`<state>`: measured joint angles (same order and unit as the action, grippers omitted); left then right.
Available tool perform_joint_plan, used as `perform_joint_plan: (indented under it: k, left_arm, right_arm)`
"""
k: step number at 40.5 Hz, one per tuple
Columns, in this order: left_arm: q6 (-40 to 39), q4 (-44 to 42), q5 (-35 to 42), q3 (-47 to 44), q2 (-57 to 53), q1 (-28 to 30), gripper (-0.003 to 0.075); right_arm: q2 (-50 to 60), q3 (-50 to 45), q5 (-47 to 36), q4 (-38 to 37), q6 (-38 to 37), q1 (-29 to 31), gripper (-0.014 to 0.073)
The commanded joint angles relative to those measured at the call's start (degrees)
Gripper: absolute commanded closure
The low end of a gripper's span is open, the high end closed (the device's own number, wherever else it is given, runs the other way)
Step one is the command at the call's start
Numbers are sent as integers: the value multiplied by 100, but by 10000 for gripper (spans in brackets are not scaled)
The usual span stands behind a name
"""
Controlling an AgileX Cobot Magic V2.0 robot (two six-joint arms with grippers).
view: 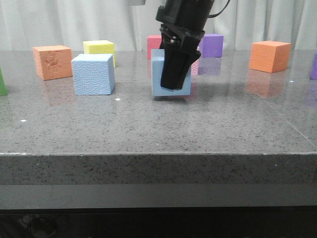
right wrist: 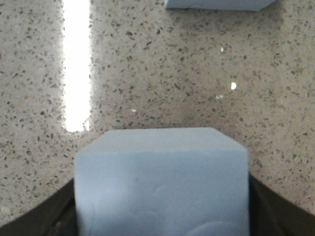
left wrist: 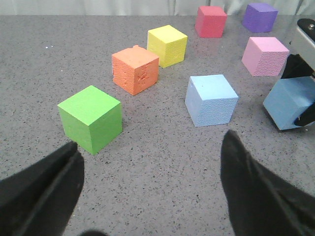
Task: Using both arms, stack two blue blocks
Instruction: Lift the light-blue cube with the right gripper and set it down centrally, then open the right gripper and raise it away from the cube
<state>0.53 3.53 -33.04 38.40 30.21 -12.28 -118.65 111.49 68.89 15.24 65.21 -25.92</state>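
Observation:
One blue block (view: 93, 74) sits on the grey table left of centre; it also shows in the left wrist view (left wrist: 211, 100) and at the edge of the right wrist view (right wrist: 216, 4). My right gripper (view: 176, 74) is opening around the second blue block (view: 158, 82), low over the table, a short way right of the first. The right wrist view shows this block (right wrist: 161, 182) filling the space between the fingers (right wrist: 275, 209); it also shows in the left wrist view (left wrist: 290, 103). My left gripper (left wrist: 150, 142) is open and empty, above bare table near a green cube (left wrist: 91, 118).
Other cubes stand around: orange (view: 52, 62), yellow (view: 100, 48), red (view: 154, 45), purple (view: 212, 44) and orange (view: 269, 56) along the back, and pink (left wrist: 265, 55) just behind the second blue block. The table's front edge (view: 158, 154) is near.

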Motion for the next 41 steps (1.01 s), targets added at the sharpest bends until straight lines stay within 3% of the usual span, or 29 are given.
perform_joint_plan:
  k: [1,7,15,24,27,33,37,41]
  left_arm:
    - [-53,10,496,196,57,-45,175]
    - [-53,10,473,196,57,-45,175]
    - [-53,10,460,196,57,-45,175]
    - [-53,10,460,196,57,-45,175]
    - [-53,10,460,196,57,-45,175]
    - [-53,10,460,196,57,-45,175]
    - [-53,10,460,196,57,-45,175]
    - [-53,10,460,196,57,-45,175]
  right_arm:
    - [307,182,-113,164,80,-3,48]
    - [307,182,-113,170,52,-3,-31]
    - [348,182,-155,263,-114,-3,-34]
    - [584,573,274,270,-1047,-3,-31]
    - [706,756,382,270,-1610,-3,-29]
    - [1098,1011,417,83,-3583,3,-29]
    - [1462,1006,451,-546,-5223,3,-27]
    - [1877,843,371,-1024,-5927,3,12]
